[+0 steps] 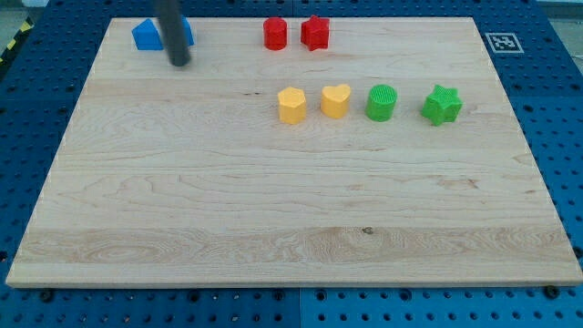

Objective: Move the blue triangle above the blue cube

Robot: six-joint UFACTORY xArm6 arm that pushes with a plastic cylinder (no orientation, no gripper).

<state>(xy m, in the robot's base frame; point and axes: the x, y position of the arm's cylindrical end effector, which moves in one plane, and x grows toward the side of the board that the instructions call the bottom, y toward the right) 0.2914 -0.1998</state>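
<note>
Two blue blocks sit at the board's top left. One blue block [145, 35], with a peaked top like a triangle, lies just left of the rod. The other blue block [189, 31] is mostly hidden behind the rod, and only a sliver shows at the rod's right edge, so I cannot tell its shape. My tip [179, 63] rests on the wooden board [273, 228] just below and between the two blue blocks. I cannot tell if it touches either.
A red cylinder [275, 34] and a red star [315, 33] stand at the top centre. Below them is a row: yellow hexagon [291, 105], yellow heart [335, 100], green cylinder [381, 102], green star [442, 105]. A printed marker [502, 42] lies off the board's top right corner.
</note>
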